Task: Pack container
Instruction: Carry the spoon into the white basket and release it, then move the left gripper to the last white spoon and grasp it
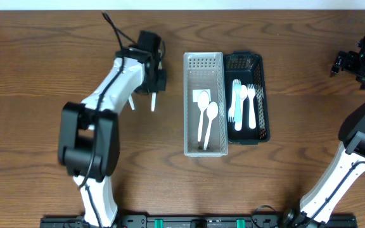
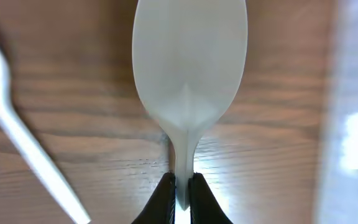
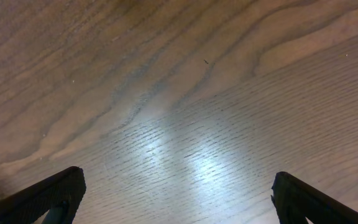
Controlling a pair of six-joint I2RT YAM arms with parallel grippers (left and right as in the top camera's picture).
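Left of the two baskets, over bare table, your left gripper is clamped on the white spoon. The jaws are pressed together on the thin neck just behind the bowl, and the bowl points away from the wrist. The spoon is clear of the wood. A second white utensil lies just beside it on the left, not touching it; its head is too blurred to name.

Finding: the hold is narrow and sits on a slim, smooth stem, so the spoon is likely to pivot if jolted.

Recommendation: keep raising it straight up before any sideways travel, so the bowl does not drag the neighbour. Carry it level and slowly to the white basket, where spoons already lie lengthwise. The black basket next to it holds forks, so do not overshoot. Line the spoon up with the basket's long side, lower it inside the walls, and only then let go.

Your right gripper stands with jaws wide apart over bare wood at the far right, holding nothing. Leave it there, out of the path.
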